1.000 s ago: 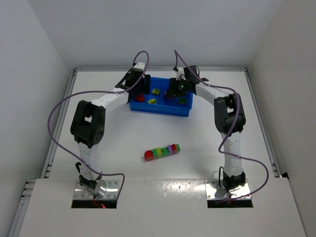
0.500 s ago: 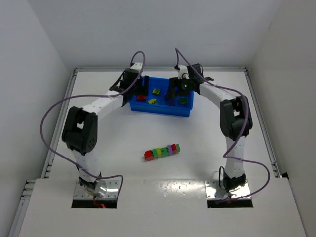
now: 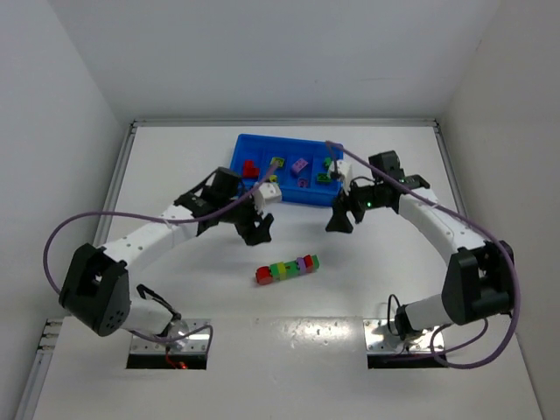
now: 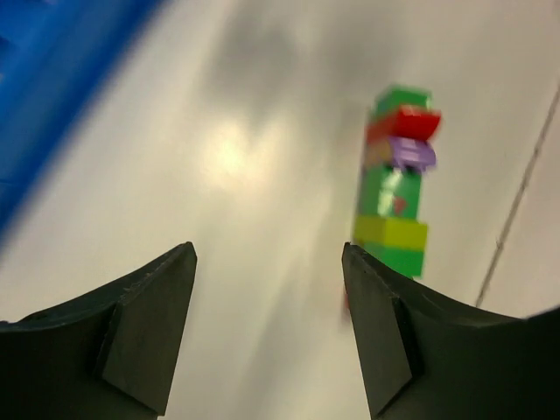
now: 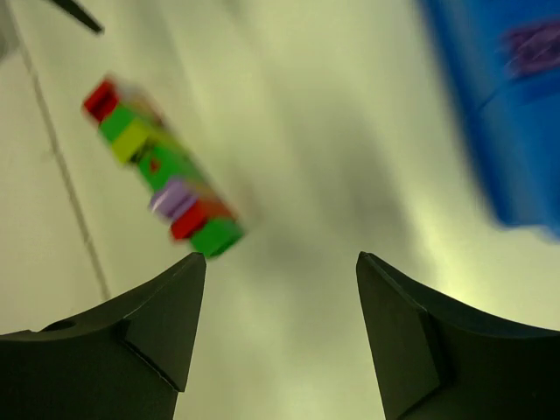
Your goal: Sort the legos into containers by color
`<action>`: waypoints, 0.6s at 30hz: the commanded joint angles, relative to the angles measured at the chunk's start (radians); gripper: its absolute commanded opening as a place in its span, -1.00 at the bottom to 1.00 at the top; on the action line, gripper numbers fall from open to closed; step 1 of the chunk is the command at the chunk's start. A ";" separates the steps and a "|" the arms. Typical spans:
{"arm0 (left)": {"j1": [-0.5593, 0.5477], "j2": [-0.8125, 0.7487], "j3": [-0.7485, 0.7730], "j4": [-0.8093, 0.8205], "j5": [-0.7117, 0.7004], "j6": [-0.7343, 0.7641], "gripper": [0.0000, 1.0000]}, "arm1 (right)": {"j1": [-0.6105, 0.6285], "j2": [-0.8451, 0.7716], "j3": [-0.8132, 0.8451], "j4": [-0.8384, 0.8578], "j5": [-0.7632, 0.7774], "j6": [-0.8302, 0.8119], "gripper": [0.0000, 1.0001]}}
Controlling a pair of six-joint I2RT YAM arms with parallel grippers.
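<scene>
I find the left gripper [image 3: 254, 226] hanging over the table [image 3: 175, 166] just in front of the blue tray [image 3: 306, 200]. Its fingers are spread and there is nothing between them. The left wrist view confirms this: bare tabletop shows in the gap of the left gripper [image 4: 269, 262]. The right gripper [image 3: 339, 219] hangs in front of the tray's right end with its fingers likewise parted and empty, and its own camera shows only table in the gap of the right gripper [image 5: 280, 267]. The multicoloured strip of legos [image 3: 287, 269] lies flat on the table, nearer the arm bases than either gripper and roughly between them. It touches neither. From the left wrist the strip [image 4: 398, 184] sits ahead of the fingers and off to the right, outside the gap. From the right wrist the strip [image 5: 162, 171] sits ahead and to the left, again outside the gap. Both wrist pictures are blurred, so I do not give the brick order. The tray edge shows at upper left in the left wrist view [image 4: 52, 70] and at upper right in the right wrist view [image 5: 499, 114]. Loose bricks lie inside the tray, among them a red brick [image 3: 251, 166] toward the left end and a purple brick [image 3: 300, 164] near the middle. I cannot tell the exact compartments.
</scene>
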 commanded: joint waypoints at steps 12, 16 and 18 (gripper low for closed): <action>-0.295 -0.208 -0.256 0.070 -0.214 -0.109 0.47 | 0.093 -0.157 -0.265 -0.115 0.021 -0.356 0.51; -0.306 -0.218 -0.267 0.070 -0.280 -0.109 0.47 | 0.141 -0.123 -0.275 -0.042 0.042 -0.356 0.59; -0.306 -0.204 -0.267 0.070 -0.303 -0.119 0.47 | 0.161 -0.103 -0.275 -0.002 0.042 -0.341 0.61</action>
